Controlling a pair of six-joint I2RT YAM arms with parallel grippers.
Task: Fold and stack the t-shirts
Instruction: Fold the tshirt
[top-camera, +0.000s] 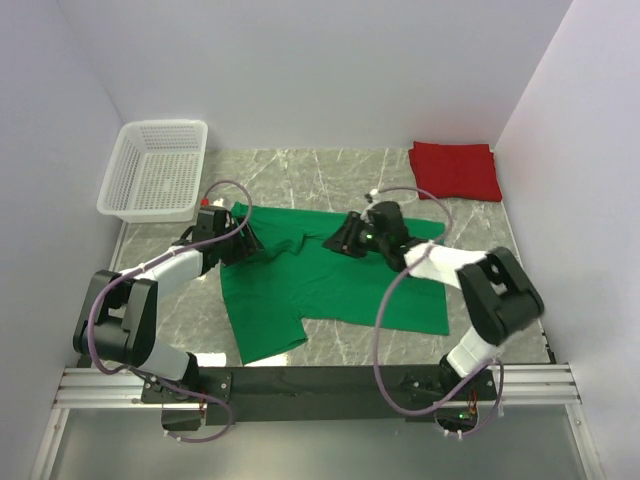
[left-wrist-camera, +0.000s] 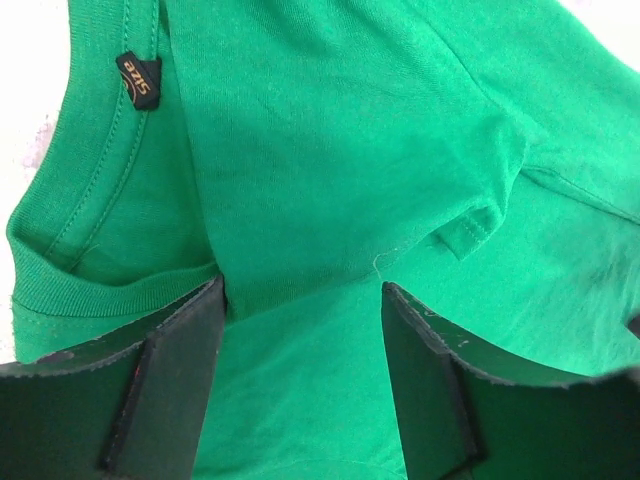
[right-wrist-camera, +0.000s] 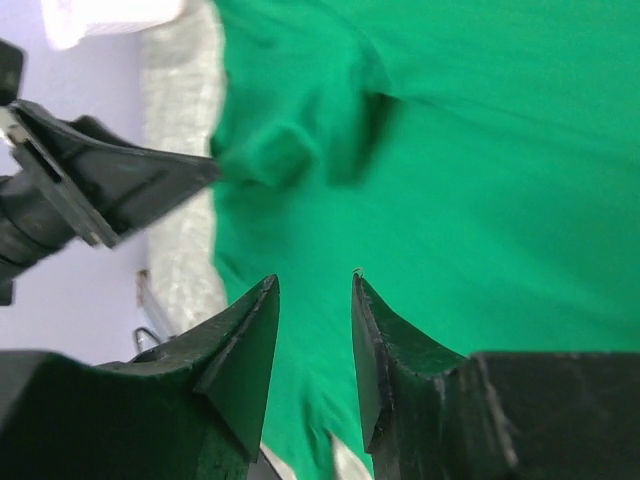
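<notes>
The bright green t-shirt lies spread out and rumpled on the marble table. The red t-shirt lies folded at the back right. My left gripper is open, low over the green shirt's left part near the collar. In the left wrist view the jaws straddle a raised fold of green cloth, with the collar label at upper left. My right gripper is open over the shirt's upper middle. In the right wrist view its jaws stand apart with nothing between them, above the green cloth.
A white mesh basket stands at the back left. White walls close in the table on three sides. The left gripper's finger shows in the right wrist view, close to the right gripper.
</notes>
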